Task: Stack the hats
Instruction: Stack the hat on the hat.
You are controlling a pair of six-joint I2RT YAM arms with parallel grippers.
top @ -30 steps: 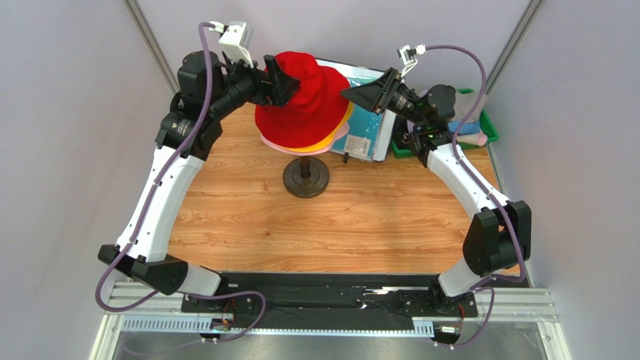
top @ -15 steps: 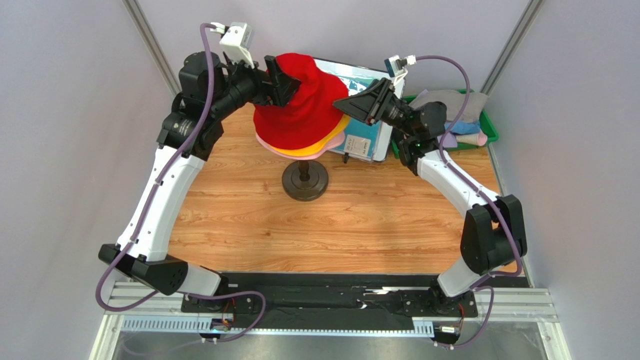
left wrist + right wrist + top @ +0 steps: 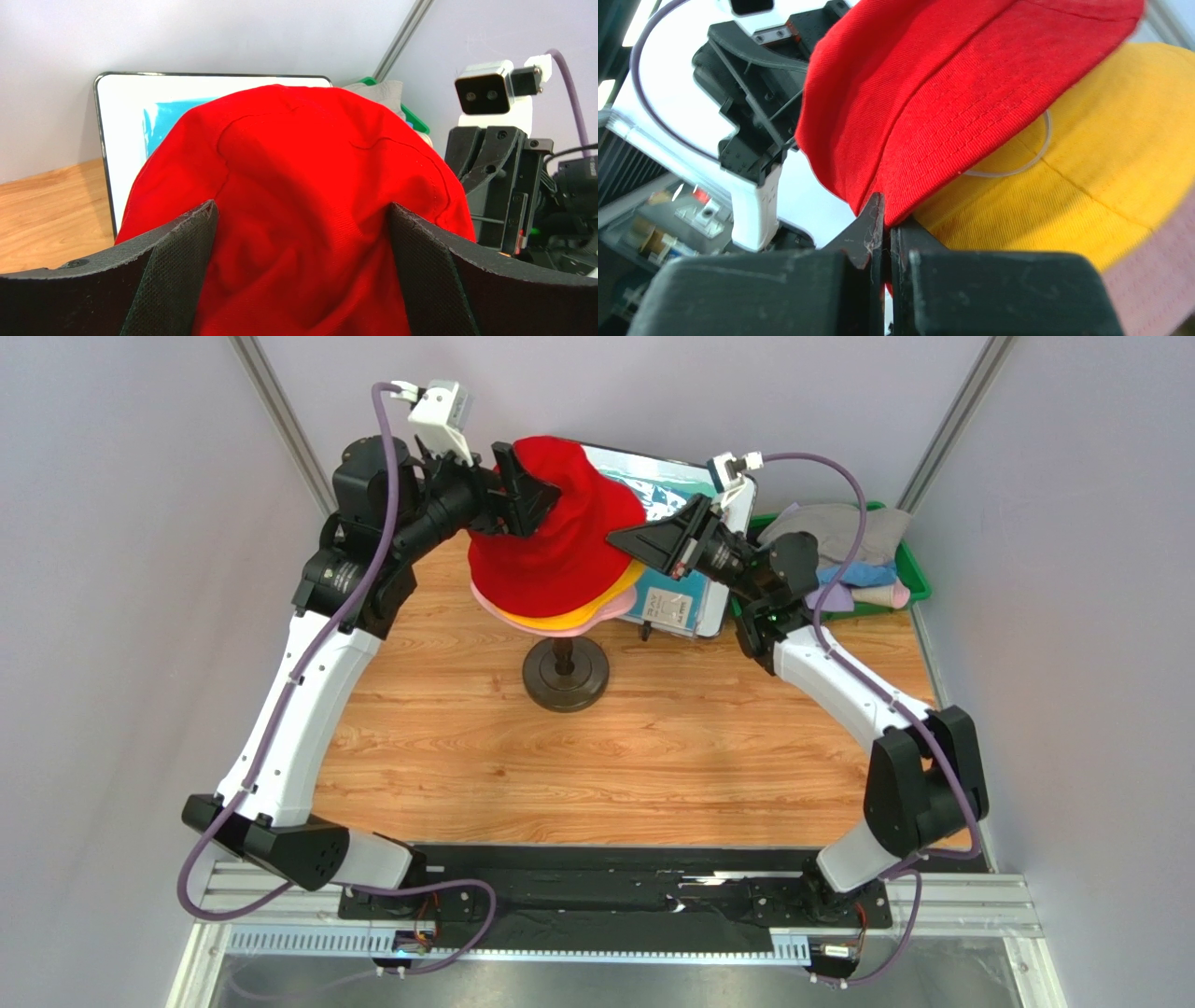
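Plain grey walls all round, and a wood-grain surface with a warm plank pattern. Near the middle of its far edge sat a dark round base with a thin post, and the stack was up on that. On top was a soft red hat with a domed crown, a visible twill weave and rows of stitching on the floppy brim. An orange-yellow hat sat under it, and a pink hat peeked out lowest.

Left fingers, with rough black pads, were spread wide either side of the red crown, cloth bulging between them. Right fingers were clamped tight together on the edge of the red brim, at the stack's right side.

Behind the stack was a flat teal sheet in a white frame. A green tray at the far right corner held a crumpled heap of cloth.
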